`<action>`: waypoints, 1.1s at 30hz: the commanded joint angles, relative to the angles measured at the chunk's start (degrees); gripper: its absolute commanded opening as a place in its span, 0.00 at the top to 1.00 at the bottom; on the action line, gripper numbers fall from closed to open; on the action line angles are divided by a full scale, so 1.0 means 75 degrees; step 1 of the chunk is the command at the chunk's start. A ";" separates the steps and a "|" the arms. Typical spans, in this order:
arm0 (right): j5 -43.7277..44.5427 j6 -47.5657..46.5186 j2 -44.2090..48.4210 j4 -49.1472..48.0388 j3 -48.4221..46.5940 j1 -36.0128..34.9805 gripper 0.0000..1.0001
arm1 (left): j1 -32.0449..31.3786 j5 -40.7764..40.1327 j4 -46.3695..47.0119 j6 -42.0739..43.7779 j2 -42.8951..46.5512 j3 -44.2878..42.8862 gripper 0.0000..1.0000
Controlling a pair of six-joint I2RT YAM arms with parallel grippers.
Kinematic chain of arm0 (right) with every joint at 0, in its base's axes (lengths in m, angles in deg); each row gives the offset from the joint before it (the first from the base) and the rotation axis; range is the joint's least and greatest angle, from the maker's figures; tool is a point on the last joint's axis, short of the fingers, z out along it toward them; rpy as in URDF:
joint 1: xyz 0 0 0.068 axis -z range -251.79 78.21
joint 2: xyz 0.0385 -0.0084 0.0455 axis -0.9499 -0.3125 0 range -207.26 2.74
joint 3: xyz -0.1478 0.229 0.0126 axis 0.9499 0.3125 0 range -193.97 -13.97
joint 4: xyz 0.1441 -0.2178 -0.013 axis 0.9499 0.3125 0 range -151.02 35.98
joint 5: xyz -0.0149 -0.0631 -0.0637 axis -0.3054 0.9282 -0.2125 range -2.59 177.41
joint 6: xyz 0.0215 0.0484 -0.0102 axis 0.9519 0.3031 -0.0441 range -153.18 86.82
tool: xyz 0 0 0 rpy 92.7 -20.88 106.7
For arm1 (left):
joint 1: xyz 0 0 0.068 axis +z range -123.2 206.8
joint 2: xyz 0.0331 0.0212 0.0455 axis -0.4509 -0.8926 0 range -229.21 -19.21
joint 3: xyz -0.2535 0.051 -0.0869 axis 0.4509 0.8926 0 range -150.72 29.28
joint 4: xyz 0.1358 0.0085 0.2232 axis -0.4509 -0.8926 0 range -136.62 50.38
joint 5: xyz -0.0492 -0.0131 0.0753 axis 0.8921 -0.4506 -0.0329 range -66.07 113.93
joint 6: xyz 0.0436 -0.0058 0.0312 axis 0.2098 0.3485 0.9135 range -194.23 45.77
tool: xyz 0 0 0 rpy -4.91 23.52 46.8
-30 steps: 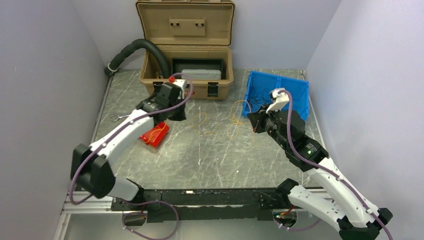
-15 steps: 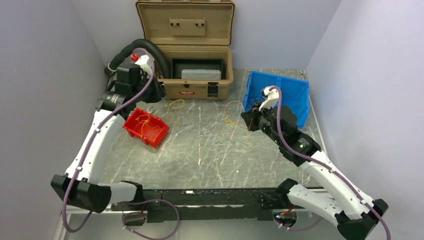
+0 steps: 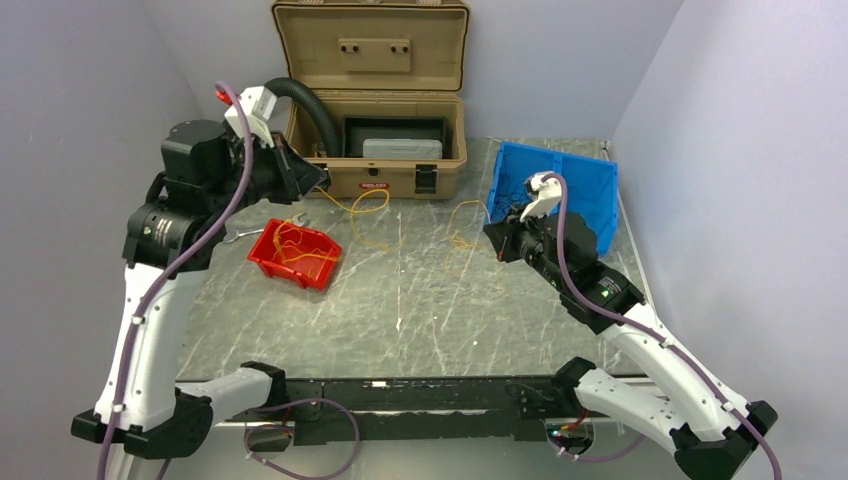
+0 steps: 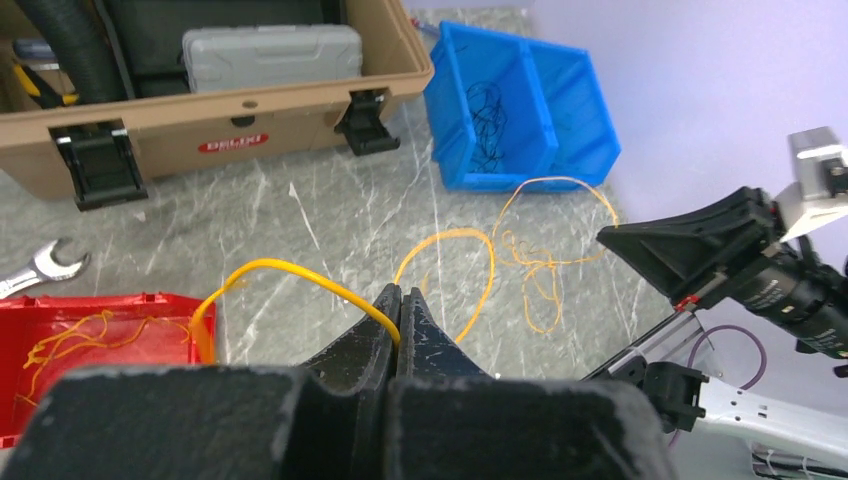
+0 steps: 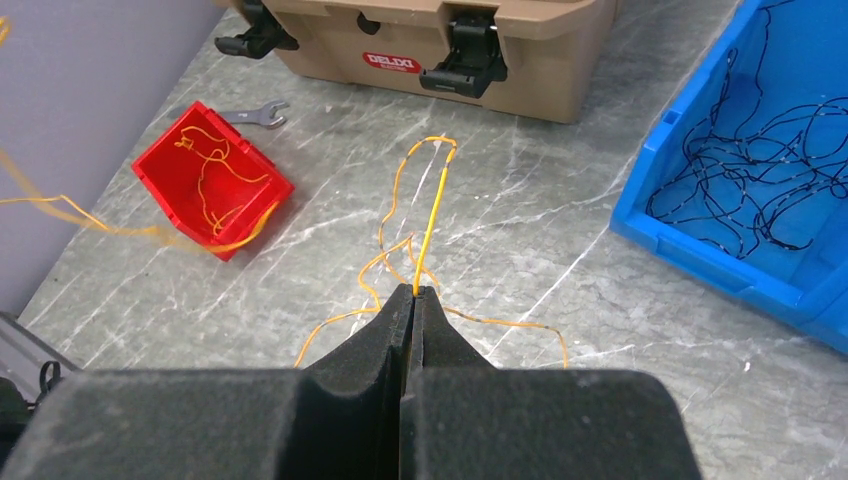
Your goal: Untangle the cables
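Note:
Thin yellow cables (image 3: 362, 203) trail from the red bin (image 3: 296, 253) across the table to a loose tangle (image 3: 462, 238). My left gripper (image 3: 318, 180) is raised near the tan case and shut on a yellow cable (image 4: 290, 275) that arcs down into the red bin (image 4: 80, 345). My right gripper (image 3: 492, 232) is shut on another yellow cable (image 5: 432, 220) above the tangle (image 5: 400, 262). Black cables (image 5: 760, 170) lie in the blue bin (image 3: 592, 185).
An open tan case (image 3: 385, 150) with a grey box inside stands at the back, a black hose (image 3: 300, 100) at its left. A wrench (image 3: 238, 236) lies by the red bin. The right arm (image 4: 760, 270) shows in the left wrist view.
My left arm has swung up and to the left, lifting the yellow cable. The right gripper has hardly moved.

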 commanded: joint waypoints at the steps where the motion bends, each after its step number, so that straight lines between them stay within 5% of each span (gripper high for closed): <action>1: -0.0043 0.0090 0.0120 -0.0304 -0.0129 0.0032 1.00 | -0.0012 0.0085 -0.0105 0.0096 0.0016 -0.0503 1.00; 12: -0.0106 0.0165 0.0150 -0.0319 -0.0129 0.0042 1.00 | -0.0012 0.1175 0.1220 -0.0094 -0.0730 -0.0132 1.00; 20: -0.0127 0.0154 0.0135 -0.0327 -0.0173 0.0040 1.00 | 0.0335 0.0824 0.1269 0.0282 -0.1176 -0.0047 1.00; 33: -0.0224 0.0216 -0.0003 -0.0391 -0.0182 0.0053 1.00 | 0.1057 0.0013 0.1988 0.0403 -0.0702 0.2039 1.00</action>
